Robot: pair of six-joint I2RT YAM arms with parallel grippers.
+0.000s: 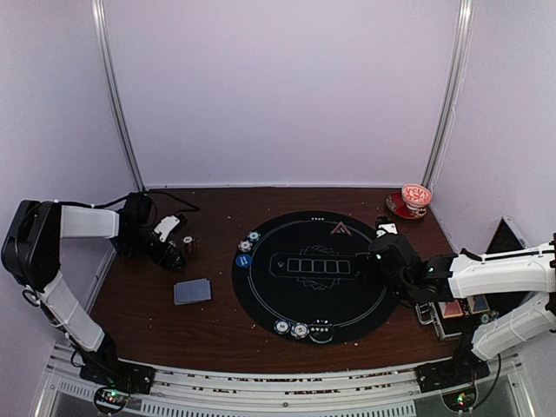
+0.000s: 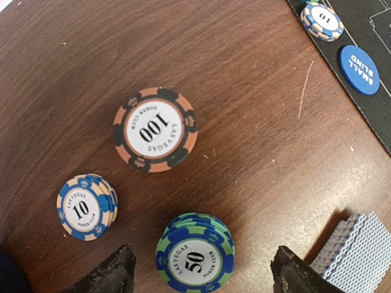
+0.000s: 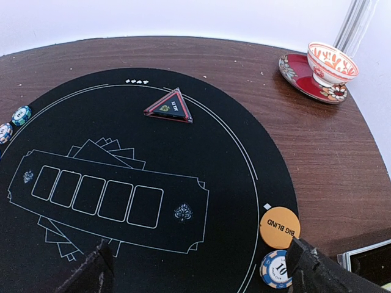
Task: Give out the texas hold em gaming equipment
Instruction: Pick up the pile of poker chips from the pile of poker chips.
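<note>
- While it lies at 6 o'clock, the 50-chip stack (image 2: 194,247) is bracketed, untouched, by the parted jaws of the left gripper (image 2: 201,268).
- The right gripper (image 3: 198,259) is held agape, empty.

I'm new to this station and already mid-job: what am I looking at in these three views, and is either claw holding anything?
You are driving two robot arms bolted at the table's near edge, each ending in a two-finger gripper. The overhead view looks down from behind them; the other two come from cameras on each wrist. The left gripper hangs open over chips on the wood: a 100 chip, a 10 stack and a 50 stack between its fingers, untouched, with cards beside. The right gripper is open above the black mat, near the big blind disc and the triangle marker. Neither holds anything.
</note>
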